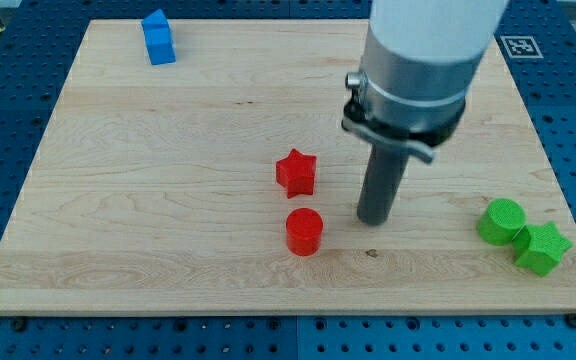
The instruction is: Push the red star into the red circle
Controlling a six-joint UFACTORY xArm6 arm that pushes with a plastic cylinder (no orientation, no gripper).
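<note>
Approach step, I judge: my tip point(374, 220), a bare rod with no gripper to open or close, stands on the wooden tabletop point(168, 200) right of the red star block point(295, 172) and red circle block point(304, 231), and must next get above the star to push it down.

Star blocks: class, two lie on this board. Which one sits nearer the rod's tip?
The red star, just left of my tip. The green star sits far off by the board's right edge.

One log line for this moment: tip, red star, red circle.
my tip: right of both reds, touching neither | red star: just above red circle, small gap | push: not done
</note>
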